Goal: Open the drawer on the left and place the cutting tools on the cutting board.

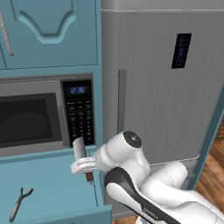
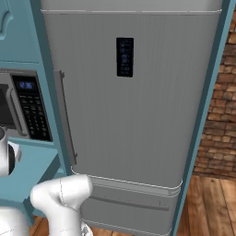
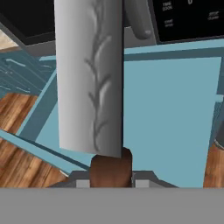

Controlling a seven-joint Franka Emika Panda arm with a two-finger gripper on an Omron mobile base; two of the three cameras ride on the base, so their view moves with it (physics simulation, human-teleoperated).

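Observation:
My gripper (image 1: 86,167) is shut on the knife, one of the cutting tools, just below the microwave's keypad. It clamps the brown handle (image 1: 89,176), and the silver blade (image 1: 79,148) points up. In the hand view the blade (image 3: 89,78) rises large from the handle (image 3: 111,168), which sits between my gripper's (image 3: 111,183) tips. The grey forked tool (image 1: 19,202) lies flat on the teal floor of what looks like the open drawer (image 1: 57,192), low and left of my gripper. A pale wood sliver (image 3: 5,40) may be the cutting board; I cannot tell.
A microwave (image 1: 30,118) is set into the teal cabinets, with arched cabinet doors (image 1: 48,30) above it. A tall steel fridge (image 2: 133,101) stands just to the right. Wooden floor (image 2: 207,203) and a brick wall (image 2: 221,110) lie beyond it.

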